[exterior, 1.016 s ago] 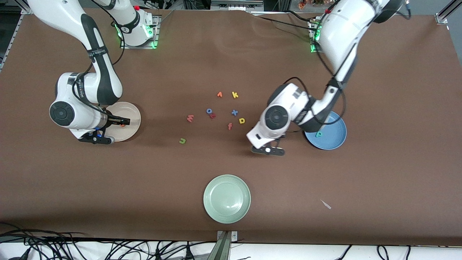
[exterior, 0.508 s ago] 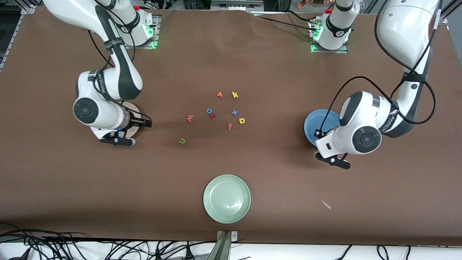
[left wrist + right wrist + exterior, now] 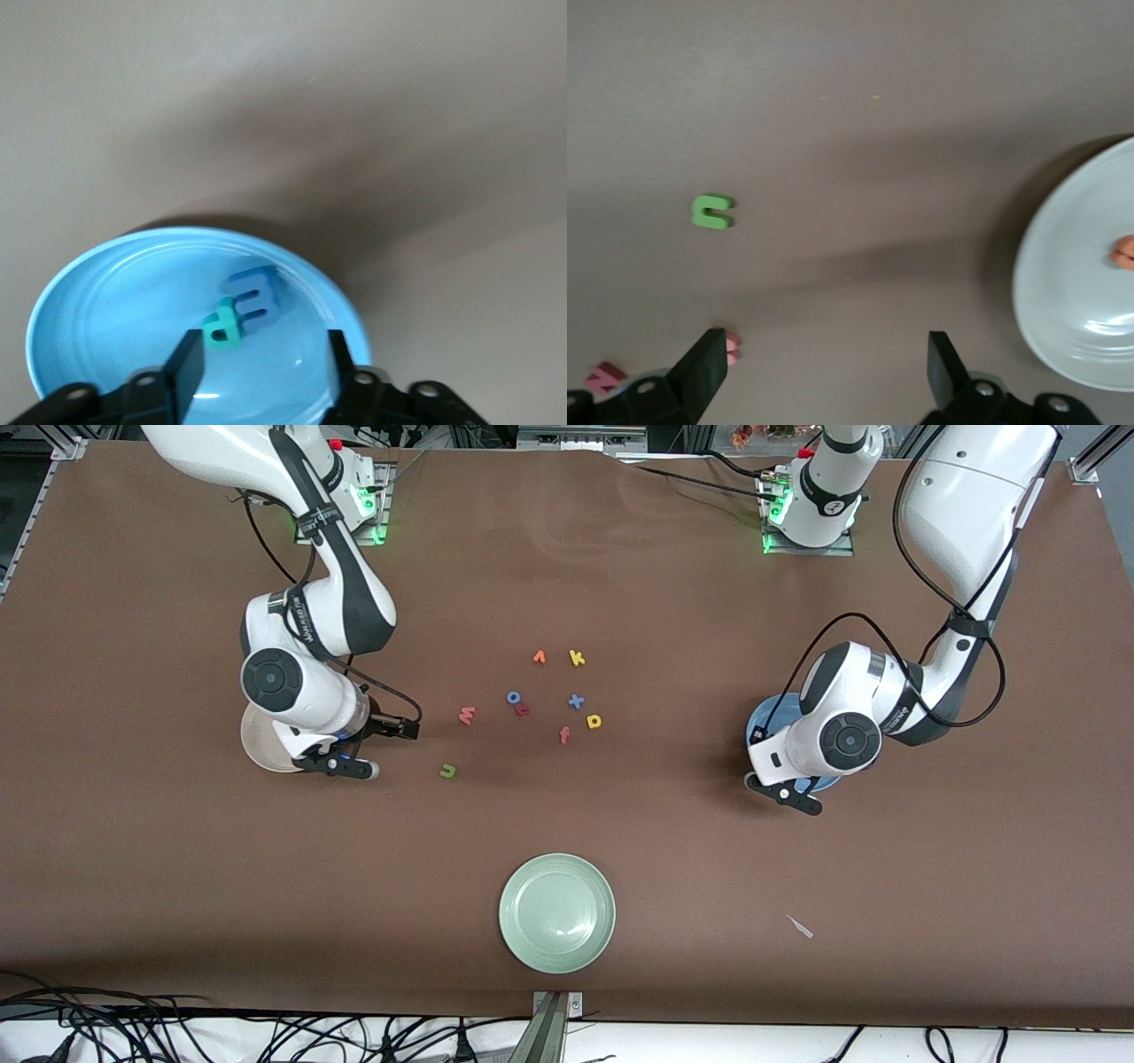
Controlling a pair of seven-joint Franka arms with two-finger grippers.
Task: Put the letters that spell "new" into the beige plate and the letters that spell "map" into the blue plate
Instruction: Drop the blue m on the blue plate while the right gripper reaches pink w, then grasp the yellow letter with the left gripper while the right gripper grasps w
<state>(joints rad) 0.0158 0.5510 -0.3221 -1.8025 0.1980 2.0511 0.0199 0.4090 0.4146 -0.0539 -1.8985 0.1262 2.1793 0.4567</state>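
Toward the left arm's end of the table, the blue plate (image 3: 71, 292) holds two letters lying flat and touching each other: the blue m (image 3: 255, 298) and the teal p (image 3: 221, 326). The left gripper (image 3: 262, 359) hangs directly above this plate with its fingers spread and nothing between them; the arm descends from its base at the top edge and bends back over the plate.

Toward the right arm's end, the beige plate (image 3: 1063, 292) holds the orange e (image 3: 1124, 251) near its middle. The right gripper (image 3: 824, 367) is over bare table just beside this plate, on the side toward the table's middle, fingers spread wide and empty, the forearm covering much of the plate in the front view.

Near the table's centre lie the loose letters: the olive-green n (image 3: 448, 771), the pinkish-red w (image 3: 467, 714), and the yellow a (image 3: 594, 721), with a yellow k (image 3: 577, 658), a blue x (image 3: 576, 701), an orange-red f (image 3: 564, 734) and a blue o (image 3: 513, 697) touching a dark red letter (image 3: 523, 709).

A pale green plate (image 3: 557, 912), empty, sits near the table's lower edge.
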